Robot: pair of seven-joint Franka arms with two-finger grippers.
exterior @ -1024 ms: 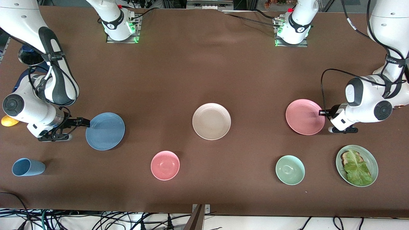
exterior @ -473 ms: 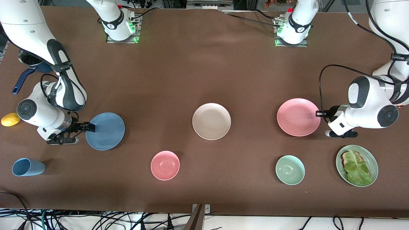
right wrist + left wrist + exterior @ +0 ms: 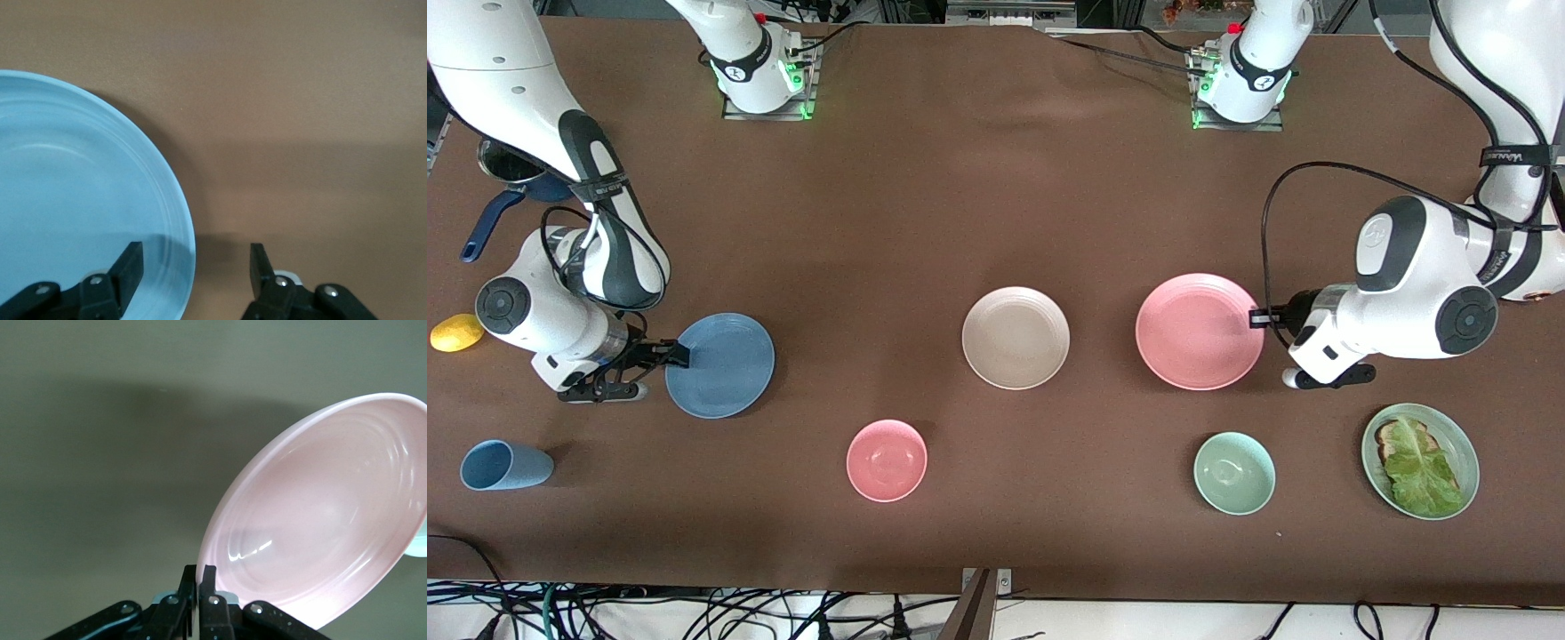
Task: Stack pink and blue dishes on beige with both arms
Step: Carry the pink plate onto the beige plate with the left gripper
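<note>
The pink plate [image 3: 1199, 331] hangs tilted above the table, beside the beige plate [image 3: 1015, 337] toward the left arm's end. My left gripper [image 3: 1258, 317] is shut on its rim; the left wrist view shows that gripper [image 3: 199, 583] pinching the edge of the pink plate [image 3: 320, 520]. On the table near the right arm's end lies the blue plate [image 3: 725, 364]. At its edge my right gripper [image 3: 679, 356] is open. In the right wrist view this gripper [image 3: 195, 267] straddles the rim of the blue plate [image 3: 73, 200], one finger over the plate, one off it.
Nearer the front camera stand a pink bowl [image 3: 886, 460], a pale green bowl [image 3: 1233, 473], a green plate with bread and lettuce [image 3: 1420, 460] and a blue cup on its side [image 3: 503, 465]. A lemon [image 3: 455, 332] and a blue-handled pot [image 3: 507, 173] sit by the right arm.
The left gripper has carried the pink plate toward the beige plate. The right gripper first came down over the blue plate's rim, then stayed put.
</note>
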